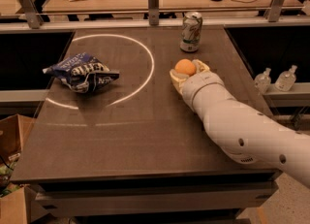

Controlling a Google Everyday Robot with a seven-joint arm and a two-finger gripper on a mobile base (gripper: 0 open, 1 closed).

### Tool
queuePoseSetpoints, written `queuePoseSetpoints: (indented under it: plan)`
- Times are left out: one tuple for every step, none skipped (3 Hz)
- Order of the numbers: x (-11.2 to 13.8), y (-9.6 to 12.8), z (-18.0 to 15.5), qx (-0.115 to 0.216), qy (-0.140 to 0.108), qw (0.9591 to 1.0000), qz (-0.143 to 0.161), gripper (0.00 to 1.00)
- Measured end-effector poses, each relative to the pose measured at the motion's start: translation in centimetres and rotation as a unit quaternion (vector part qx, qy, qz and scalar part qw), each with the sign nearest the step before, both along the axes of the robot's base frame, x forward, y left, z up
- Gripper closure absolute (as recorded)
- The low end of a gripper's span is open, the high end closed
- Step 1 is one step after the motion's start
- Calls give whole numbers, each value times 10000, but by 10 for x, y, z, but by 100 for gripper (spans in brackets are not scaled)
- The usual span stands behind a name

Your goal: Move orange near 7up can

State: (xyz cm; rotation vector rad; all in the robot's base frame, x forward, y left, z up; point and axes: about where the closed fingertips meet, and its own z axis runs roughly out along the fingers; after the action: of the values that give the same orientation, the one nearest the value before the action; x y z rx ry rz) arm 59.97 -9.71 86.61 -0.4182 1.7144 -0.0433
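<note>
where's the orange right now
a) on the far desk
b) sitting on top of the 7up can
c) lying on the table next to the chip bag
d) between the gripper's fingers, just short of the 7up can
D: the orange sits between the fingers of the gripper, over the table's right side just in front of the 7up can and well away from the chip bag.

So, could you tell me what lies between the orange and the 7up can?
Nothing: in the camera view, only bare table separates the orange, held in the pincer, from the 7up can.
</note>
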Motion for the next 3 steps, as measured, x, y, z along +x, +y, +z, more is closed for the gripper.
queuePoseSetpoints:
  plan:
    - [13, 0, 0, 101, -17, 9998, -144, 100]
    - [40, -8, -3, 162, 0, 9987, -481, 100]
    - [65, -17, -7, 190, 32, 9962, -849, 100]
